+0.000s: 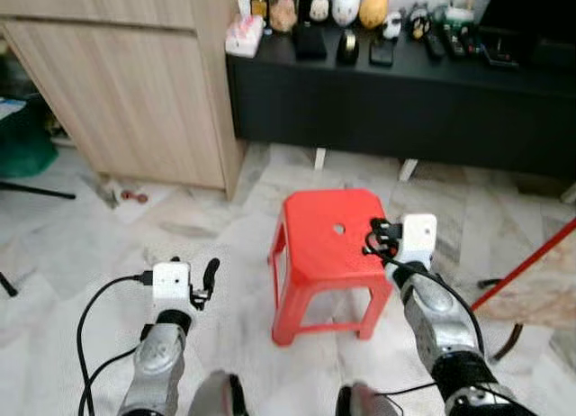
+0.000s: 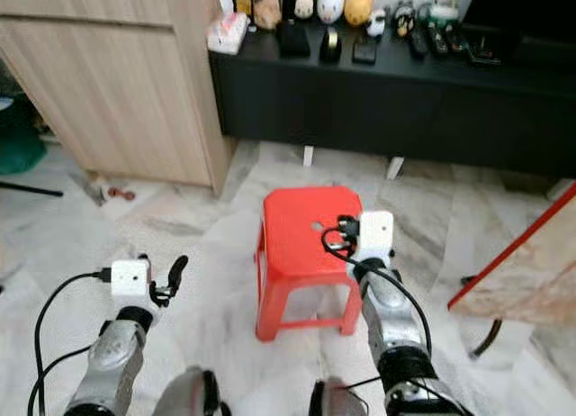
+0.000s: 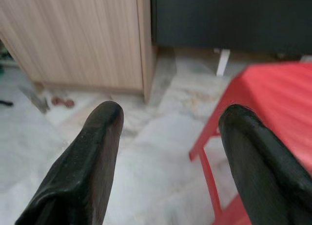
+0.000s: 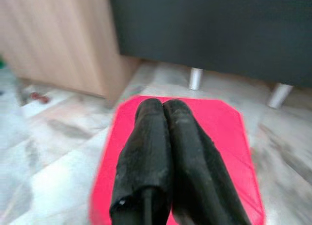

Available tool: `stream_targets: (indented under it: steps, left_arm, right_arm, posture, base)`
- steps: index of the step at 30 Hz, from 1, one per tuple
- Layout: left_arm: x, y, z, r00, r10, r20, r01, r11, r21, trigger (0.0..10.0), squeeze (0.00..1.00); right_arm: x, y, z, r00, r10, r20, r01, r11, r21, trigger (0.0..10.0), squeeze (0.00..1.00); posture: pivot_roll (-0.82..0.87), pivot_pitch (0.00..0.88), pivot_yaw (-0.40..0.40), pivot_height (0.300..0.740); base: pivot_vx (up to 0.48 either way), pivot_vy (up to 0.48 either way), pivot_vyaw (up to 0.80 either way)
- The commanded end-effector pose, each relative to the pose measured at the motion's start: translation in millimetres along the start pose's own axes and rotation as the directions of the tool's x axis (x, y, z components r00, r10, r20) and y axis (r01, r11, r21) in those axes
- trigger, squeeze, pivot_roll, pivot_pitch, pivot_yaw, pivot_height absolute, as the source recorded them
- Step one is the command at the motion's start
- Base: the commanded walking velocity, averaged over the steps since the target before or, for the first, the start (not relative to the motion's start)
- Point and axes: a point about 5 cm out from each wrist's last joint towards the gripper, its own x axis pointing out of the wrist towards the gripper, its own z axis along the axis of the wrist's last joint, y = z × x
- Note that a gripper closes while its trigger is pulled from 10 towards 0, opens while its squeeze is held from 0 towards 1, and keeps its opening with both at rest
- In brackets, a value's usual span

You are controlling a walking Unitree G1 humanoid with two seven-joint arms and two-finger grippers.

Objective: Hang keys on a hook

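I see one wooden cupboard (image 1: 135,83) and one long black cabinet (image 1: 396,101) with many small toys (image 1: 346,6) on top. One red stool (image 1: 333,245) stands on the floor (image 1: 207,227). My right gripper (image 4: 163,113) is over the stool seat, its two fingers pressed together with nothing between them. My left gripper (image 3: 170,122) is beside the stool, fingers wide apart and holding nothing. I cannot tell where the keys are.

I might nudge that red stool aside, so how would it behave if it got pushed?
The red stool looks like thin moulded plastic with open sides, so probably light. On the smooth marble floor it would likely slide easily. Its splayed legs suggest a low push shouldn't tip it; a high one might.
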Motion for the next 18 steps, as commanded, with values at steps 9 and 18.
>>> stream_targets:
  steps: [9,18]
  left_arm:
    - [6.4,-2.2,24,0.992,-0.122,0.043,0.121,0.992,0.023,10.0,0.00]
    - [5.6,-13.0,42,0.917,-0.399,-0.007,0.397,0.912,0.100,10.0,0.00]
  right_arm:
    - [-1.7,11.3,7,0.975,0.203,-0.091,-0.211,0.974,-0.087,10.0,0.00]
    - [-7.9,21.3,22,0.889,0.406,-0.214,-0.440,0.886,-0.149,10.0,0.00]
  posture:
    - [0.00,0.104,-0.073,0.740]
    - [0.00,0.087,-0.074,0.740]
  base:
    - [0.000,0.000,0.00]
    - [0.000,0.000,0.00]
